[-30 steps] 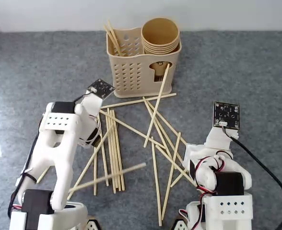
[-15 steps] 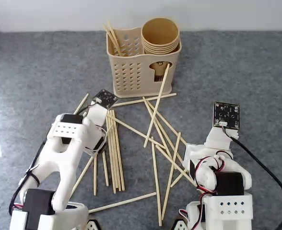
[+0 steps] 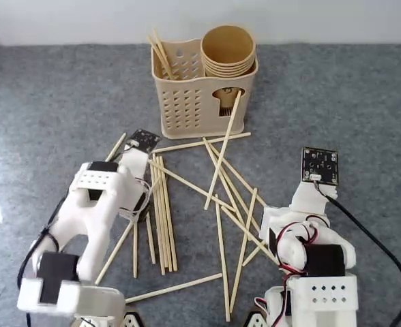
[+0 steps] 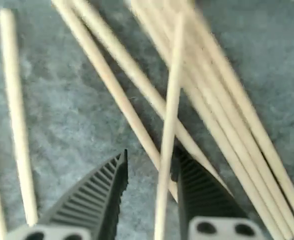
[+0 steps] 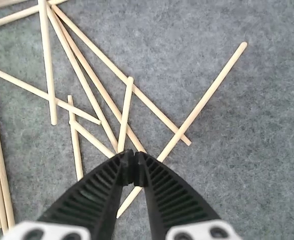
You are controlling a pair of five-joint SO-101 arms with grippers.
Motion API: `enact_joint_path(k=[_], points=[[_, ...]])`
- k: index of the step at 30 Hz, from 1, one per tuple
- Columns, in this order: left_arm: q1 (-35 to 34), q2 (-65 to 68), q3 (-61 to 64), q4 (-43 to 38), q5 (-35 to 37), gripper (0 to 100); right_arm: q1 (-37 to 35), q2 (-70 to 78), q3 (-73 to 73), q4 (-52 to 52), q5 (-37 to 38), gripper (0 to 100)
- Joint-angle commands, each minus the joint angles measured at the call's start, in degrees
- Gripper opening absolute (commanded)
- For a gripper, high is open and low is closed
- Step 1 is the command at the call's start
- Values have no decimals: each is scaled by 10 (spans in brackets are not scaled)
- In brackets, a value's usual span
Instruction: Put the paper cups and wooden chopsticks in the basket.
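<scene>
From above, the basket [image 3: 204, 102] stands midway along the worktop's [image 3: 337, 102] far edge. The paper cups [image 3: 228, 49] are stacked in one compartment and a few sticks stand in the other. Loose chopsticks [image 3: 161, 204] lie scattered from the middle toward the near edge, between my arms.

At my left wrist, my left end effector [image 4: 151, 157] is spread over a bundle of them, with one stick running through the gap.

At my right wrist, my right end effector [image 5: 134, 159] is pressed together on nothing, over crossed sticks.
</scene>
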Motion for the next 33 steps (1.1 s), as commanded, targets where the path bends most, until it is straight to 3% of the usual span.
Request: enact_joint_path(k=[1, 8, 15, 24, 28, 33], points=[[1, 17, -32, 12, 6, 133, 6, -7, -6, -9, -8, 8], [4, 18, -31, 11, 2, 17, 6, -7, -5, -9, -8, 8], [2, 6, -37, 41, -27, 13, 5, -7, -4, -9, -8, 8], [3, -287, -38, 113, -33, 12, 4, -7, -4, -9, -8, 8], [3, -392, -41, 108, -31, 12, 4, -7, -4, -9, -8, 8], [0, -418, -41, 55, -23, 12, 3, -7, -4, -9, -9, 8]])
